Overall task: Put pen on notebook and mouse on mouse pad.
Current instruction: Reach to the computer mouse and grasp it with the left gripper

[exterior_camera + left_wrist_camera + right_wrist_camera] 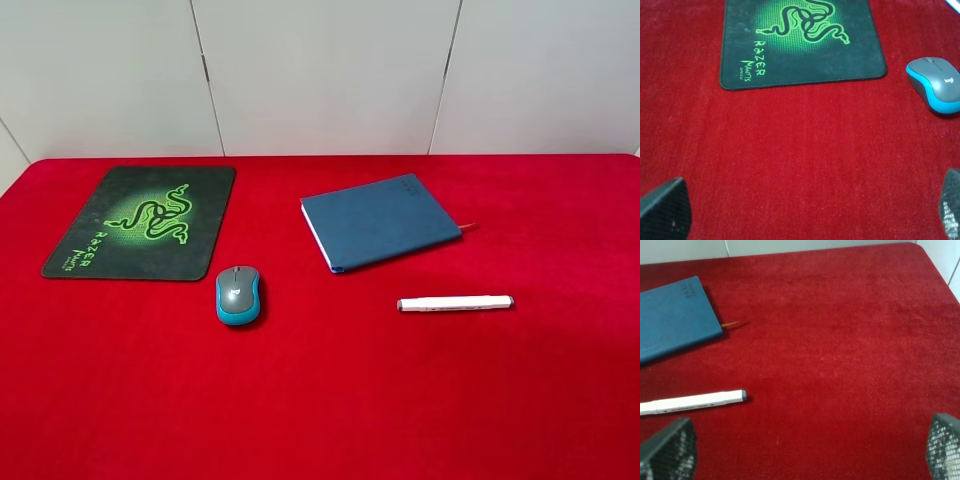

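The white pen (455, 303) lies on the red cloth in front of the dark blue notebook (380, 222), apart from it. The grey and teal mouse (238, 295) sits just off the near right corner of the black Razer mouse pad (140, 222). Neither arm shows in the exterior high view. My left gripper (805, 215) is open above bare cloth, short of the mouse pad (800, 45) and the mouse (937, 85). My right gripper (810, 450) is open too, with the pen (692, 402) ahead near one finger and the notebook (675, 320) beyond.
A red cloth (330, 400) covers the whole table. A white panelled wall (320, 70) stands behind its far edge. The notebook's thin ribbon (731, 324) sticks out onto the cloth.
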Motion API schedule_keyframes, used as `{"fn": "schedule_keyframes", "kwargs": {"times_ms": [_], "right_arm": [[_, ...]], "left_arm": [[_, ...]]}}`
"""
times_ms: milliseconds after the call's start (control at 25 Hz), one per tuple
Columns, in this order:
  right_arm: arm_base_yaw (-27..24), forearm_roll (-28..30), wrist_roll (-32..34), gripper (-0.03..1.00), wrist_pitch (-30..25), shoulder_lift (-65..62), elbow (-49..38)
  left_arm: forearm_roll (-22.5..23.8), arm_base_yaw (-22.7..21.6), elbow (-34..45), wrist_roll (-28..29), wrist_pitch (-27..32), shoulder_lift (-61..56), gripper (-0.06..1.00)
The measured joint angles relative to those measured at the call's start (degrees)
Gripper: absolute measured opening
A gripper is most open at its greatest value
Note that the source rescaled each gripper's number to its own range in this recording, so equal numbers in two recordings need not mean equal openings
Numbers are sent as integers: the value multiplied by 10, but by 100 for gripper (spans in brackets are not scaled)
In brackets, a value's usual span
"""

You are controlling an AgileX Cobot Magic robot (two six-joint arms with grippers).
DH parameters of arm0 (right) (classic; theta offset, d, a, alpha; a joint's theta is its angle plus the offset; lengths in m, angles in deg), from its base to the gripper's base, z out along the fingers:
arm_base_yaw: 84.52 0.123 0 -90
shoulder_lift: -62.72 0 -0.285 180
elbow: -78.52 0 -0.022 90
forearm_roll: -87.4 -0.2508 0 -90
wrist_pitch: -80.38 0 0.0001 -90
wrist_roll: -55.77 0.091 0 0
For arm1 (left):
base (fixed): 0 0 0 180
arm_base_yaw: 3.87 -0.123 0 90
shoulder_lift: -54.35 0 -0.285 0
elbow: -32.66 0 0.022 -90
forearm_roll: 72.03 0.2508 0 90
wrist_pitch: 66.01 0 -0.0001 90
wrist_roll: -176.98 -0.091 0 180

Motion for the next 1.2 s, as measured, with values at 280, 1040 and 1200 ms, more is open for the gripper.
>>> {"fn": "schedule_keyframes", "kwargs": {"times_ms": [280,1040,1200], "right_arm": [[0,0,0,100,0,0,0],[0,0,0,100,0,0,0],[0,0,0,100,0,0,0]], "left_arm": [[0,0,0,0,0,0,100],[0,0,-74,1,53,67,100],[0,0,-129,13,66,151,100]]}}
